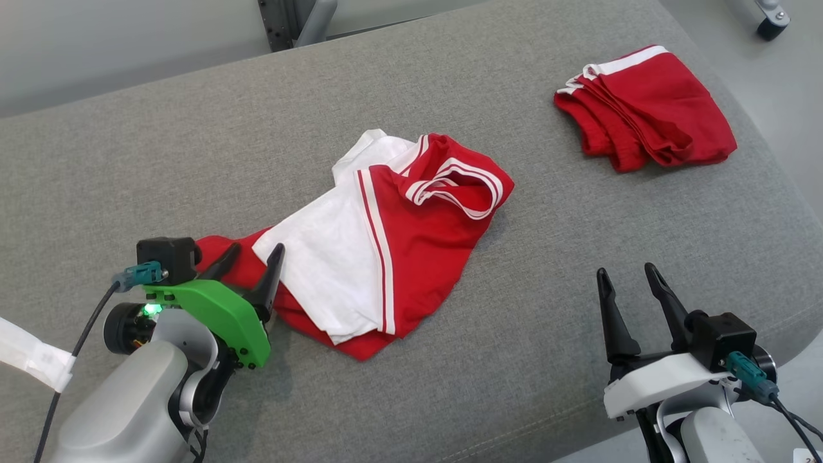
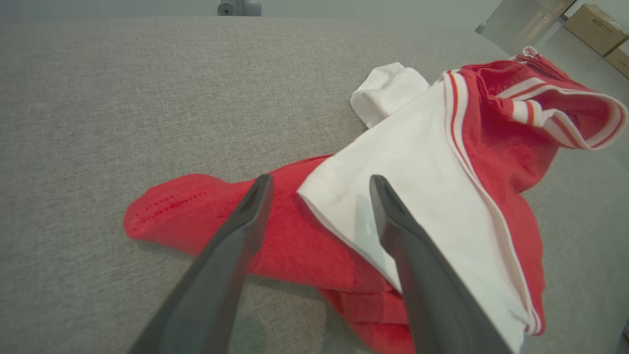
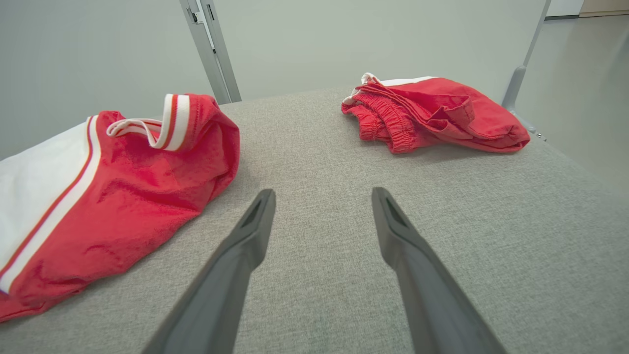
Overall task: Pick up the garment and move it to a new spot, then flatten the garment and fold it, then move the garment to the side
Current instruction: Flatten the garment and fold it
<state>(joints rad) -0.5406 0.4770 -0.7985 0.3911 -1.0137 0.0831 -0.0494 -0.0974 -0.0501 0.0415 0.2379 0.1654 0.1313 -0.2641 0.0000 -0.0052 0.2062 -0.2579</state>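
Item: garment (image 1: 418, 244), a red and white jersey with striped trim, was listed crumpled near the middle of the counter (image 1: 193, 148), a white panel doubled over the red body and the collar standing open at the far end. Left tool (image 1: 256, 249): fingers were held apart, nothing gripped, poised at the garment's near red corner with one finger over the white panel's edge; contact with the cloth could not be told. Right tool (image 1: 625, 270): fingers were held apart, nothing gripped, over bare counter, well apart from the garment. Second item: shorts (image 1: 649, 109), red, folded, were set at the far right corner. Hazards judged: only the top layer might be pinched, so that the garment would unroll or slip on lifting; both layers might be taken together, so that the fold would be carried along and flattening hindered; the counter's own cover might be caught if the fingers were pressed too low; the shorts might be disturbed if the new spot were chosen too far right. Surface: grey woven padding, rounded edges, visible seam. Room: pale wall (image 3: 123, 49), pale floor (image 1: 797, 128), metal post (image 1: 283, 22), caster (image 1: 770, 27), cardboard boxes (image 2: 594, 27).
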